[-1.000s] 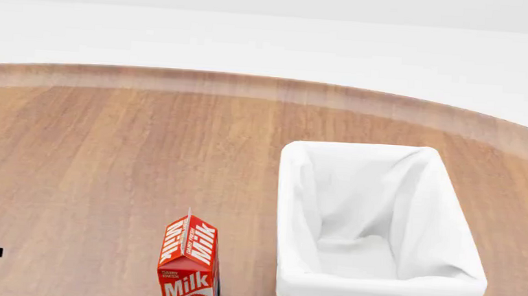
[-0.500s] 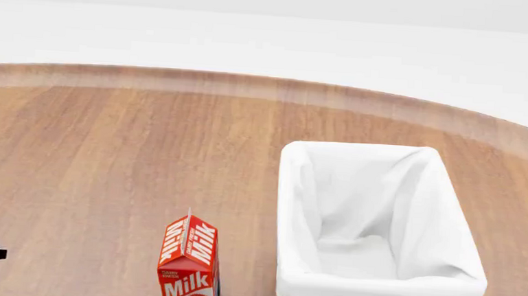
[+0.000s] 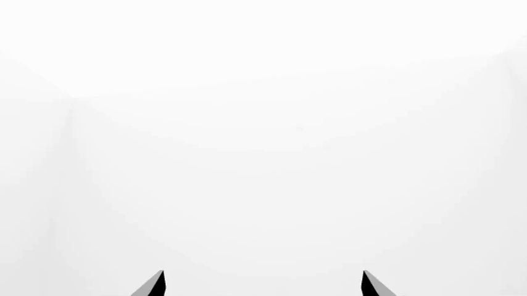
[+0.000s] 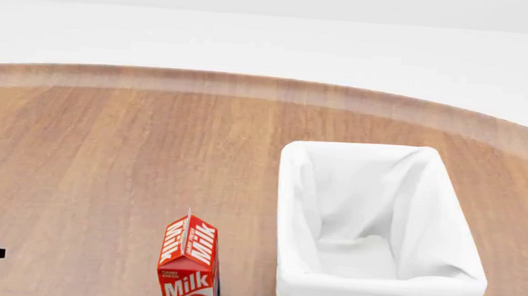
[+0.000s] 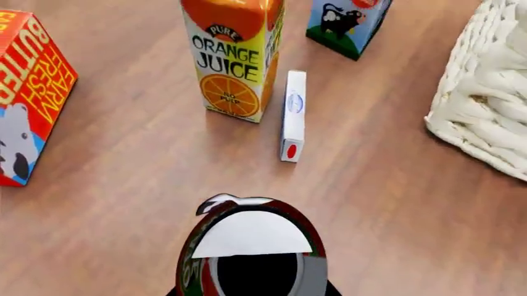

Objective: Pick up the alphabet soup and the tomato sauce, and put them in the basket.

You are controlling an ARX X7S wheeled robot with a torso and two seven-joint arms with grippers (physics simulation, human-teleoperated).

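Right pincer almost wholly out of frame; tomato sauce can fills its near view, apparently gripped, label mostly hidden. Beyond on bench: small white box lying flat, orange juice carton, butter carton cut off, basket corner. Left pincer: only two dark tips apart, nothing between. Head view: milk carton, basket interior seemingly bare. Alphabet soup unseen.

You're in a bare simulated tabletop scene: round wooden table, blank white surround, no room features. Groceries suggest a pantry setup: milk carton, orange juice carton, butter box.
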